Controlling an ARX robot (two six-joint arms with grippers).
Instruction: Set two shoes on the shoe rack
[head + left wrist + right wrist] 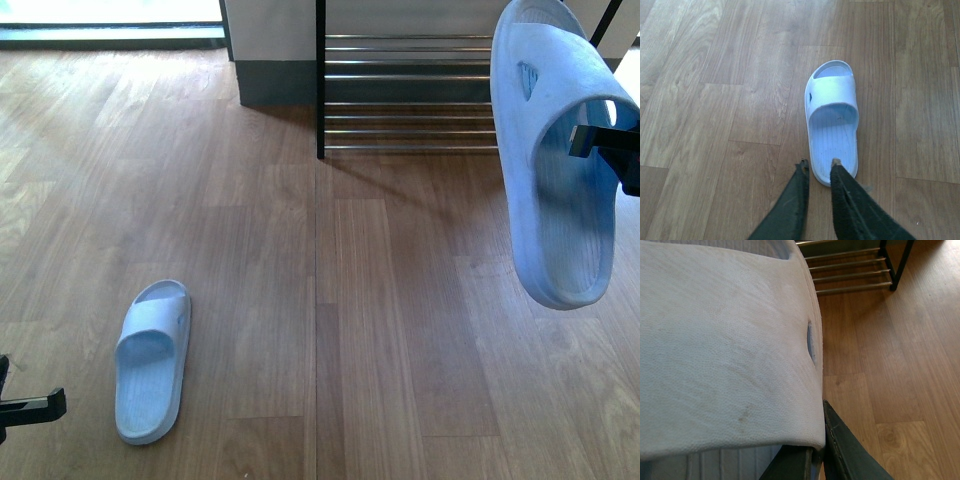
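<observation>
Spotted the shoe rack (410,95) at the far side of the wooden floor (330,300), a touch right of centre in the front view. Made out a black upright post at its left front corner and silvery rods running across in tiers. Caught the same rods and a black leg again in the right wrist view, off beyond the shoe.

And up in the air on the right, found the raised slipper (560,170), pale blue, hanging close to upright with toe end up and heel down, well clear of the floor. Saw it overlapping the rack's right end in the front view; could not tell how near it came to the rods. Noted the right gripper (605,145) clamped on the strap's edge, one dark finger poking into the foot opening. Saw the strap pinched between both fingers in the right wrist view.

Down at lower left, picked out the second slipper (152,360), lying flat on the floor, toe pointing toward the rack, well apart from it. Found the left gripper (819,167) low by its heel, fingers slightly parted, gripping nothing. Saw one tip overlapping the heel rim in the left wrist view; could not tell about contact.
</observation>
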